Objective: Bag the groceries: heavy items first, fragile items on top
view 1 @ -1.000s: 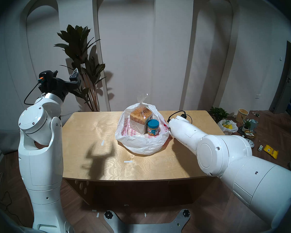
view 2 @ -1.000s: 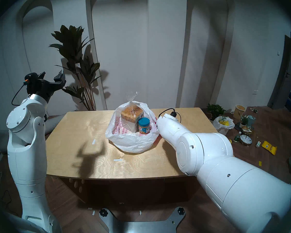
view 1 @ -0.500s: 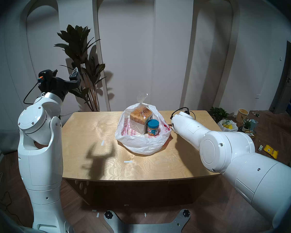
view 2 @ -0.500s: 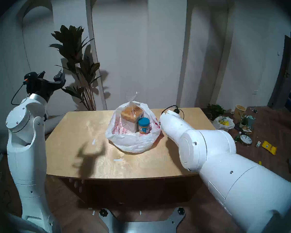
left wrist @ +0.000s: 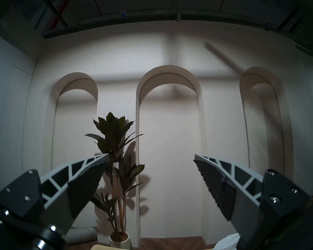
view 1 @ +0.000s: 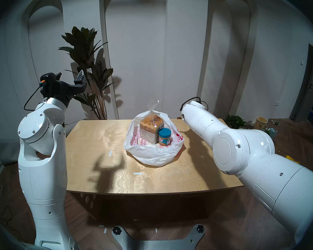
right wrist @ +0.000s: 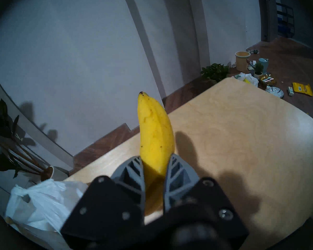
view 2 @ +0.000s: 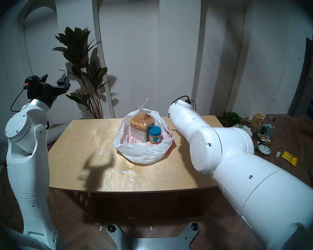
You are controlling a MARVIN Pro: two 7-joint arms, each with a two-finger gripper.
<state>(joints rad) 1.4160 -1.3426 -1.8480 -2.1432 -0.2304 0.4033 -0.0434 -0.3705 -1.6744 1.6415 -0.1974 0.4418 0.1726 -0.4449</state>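
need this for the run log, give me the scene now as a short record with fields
bag: white carrier bag, open, on the table
in bag: wrapped loaf upright; peanut butter jar beside it
banana: banana clamped in the right gripper, above the table, not in the bag
left gripper: left gripper open, empty, raised toward the wall
left to do: banana into the bag

Left gripper (left wrist: 151, 158) raised, jaws wide apart; right gripper (right wrist: 155, 158) clamped, angled down.
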